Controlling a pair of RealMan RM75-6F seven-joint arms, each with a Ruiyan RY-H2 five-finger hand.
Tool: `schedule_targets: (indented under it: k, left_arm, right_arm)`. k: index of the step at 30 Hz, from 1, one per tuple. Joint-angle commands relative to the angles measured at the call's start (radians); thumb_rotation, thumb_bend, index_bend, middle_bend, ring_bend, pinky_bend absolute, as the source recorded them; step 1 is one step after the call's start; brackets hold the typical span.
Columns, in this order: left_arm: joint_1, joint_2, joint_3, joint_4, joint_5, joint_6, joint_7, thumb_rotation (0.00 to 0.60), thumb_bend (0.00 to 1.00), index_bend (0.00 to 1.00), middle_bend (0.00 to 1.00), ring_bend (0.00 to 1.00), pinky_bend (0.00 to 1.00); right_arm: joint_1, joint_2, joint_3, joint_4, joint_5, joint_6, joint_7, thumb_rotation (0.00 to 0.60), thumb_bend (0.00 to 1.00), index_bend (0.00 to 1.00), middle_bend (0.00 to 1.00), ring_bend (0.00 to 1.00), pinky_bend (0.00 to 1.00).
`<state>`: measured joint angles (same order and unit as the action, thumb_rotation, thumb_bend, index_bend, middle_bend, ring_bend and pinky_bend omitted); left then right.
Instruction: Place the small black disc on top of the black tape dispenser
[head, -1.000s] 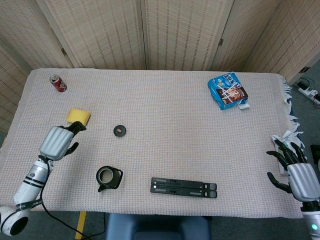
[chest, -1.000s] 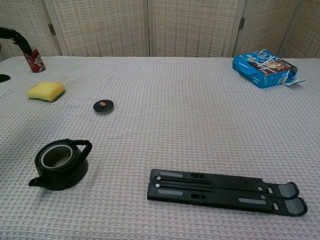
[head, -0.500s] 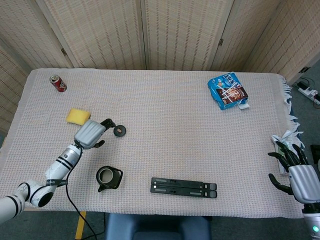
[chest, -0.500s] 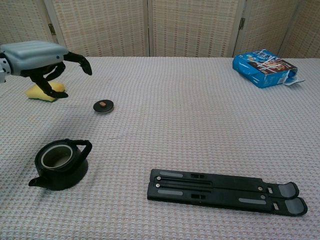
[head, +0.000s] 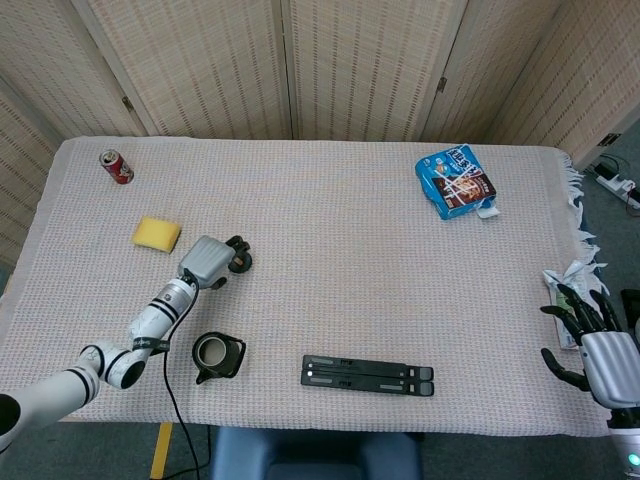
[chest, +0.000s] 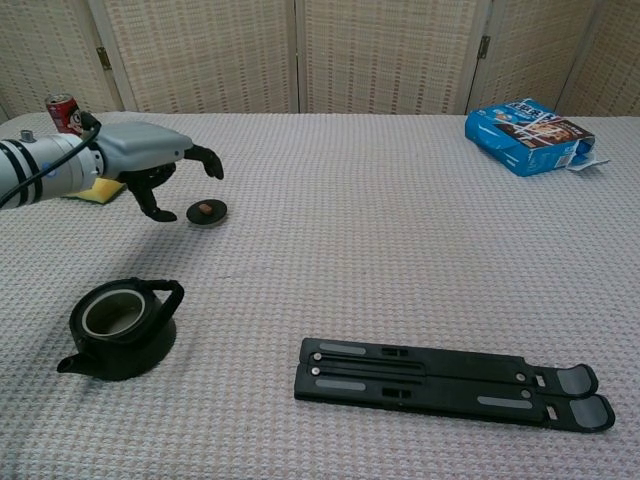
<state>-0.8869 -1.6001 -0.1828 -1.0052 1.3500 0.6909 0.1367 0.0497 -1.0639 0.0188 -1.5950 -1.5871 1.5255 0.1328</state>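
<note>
Closest to me, the flat black folding stand (chest: 455, 383) lies at about 5 o'clock on the table (chest: 400, 230), with the black teapot at roughly 7 o'clock near the front edge, nothing on top of it. My right hand (head: 597, 352) hangs off the table's right edge around 4 o'clock, fingers spread, holding nothing. Further out at 9 o'clock, my left hand (chest: 150, 156) hovers right over the small black disc (chest: 207, 212), fingers (chest: 205, 160) curved apart above it, not gripping; the disc sits flat on the cloth. Behind that are the yellow sponge (head: 157, 233), then the red can (head: 116, 166) at 10 and the blue snack bag (head: 456, 181) at 2.
</note>
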Motion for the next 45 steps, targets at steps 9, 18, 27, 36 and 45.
schedule_targets:
  k: [9,18,27,36,45]
  left_arm:
    - [-0.048,-0.088,0.003,0.108,-0.064,-0.051,0.037,0.6,0.24,0.22,0.17,0.74,0.81]
    - [-0.062,-0.126,0.01,0.171,-0.085,-0.062,0.04,0.6,0.24,0.25,0.17,0.75,0.81]
    - [-0.074,-0.158,0.015,0.219,-0.091,-0.069,0.025,0.6,0.24,0.26,0.19,0.75,0.81]
    - [-0.081,-0.193,0.021,0.28,-0.08,-0.055,0.003,0.6,0.24,0.34,0.27,0.79,0.82]
    - [-0.076,-0.198,0.029,0.296,-0.052,-0.025,-0.048,0.6,0.24,0.43,0.37,0.82,0.84]
  right_arm:
    - [-0.009,0.001,0.0,0.009,0.008,0.005,0.01,0.6,0.35,0.25,0.09,0.19,0.0]
    - [-0.01,-0.001,0.001,0.013,0.013,0.002,0.014,0.6,0.35,0.25,0.09,0.19,0.0]
    - [-0.011,-0.002,0.004,0.017,0.017,0.0,0.017,0.6,0.35,0.25,0.09,0.19,0.0]
    - [-0.016,-0.004,0.004,0.021,0.022,0.002,0.021,0.6,0.35,0.25,0.1,0.19,0.0]
    - [-0.015,-0.005,0.006,0.018,0.02,0.001,0.019,0.6,0.35,0.25,0.1,0.19,0.0]
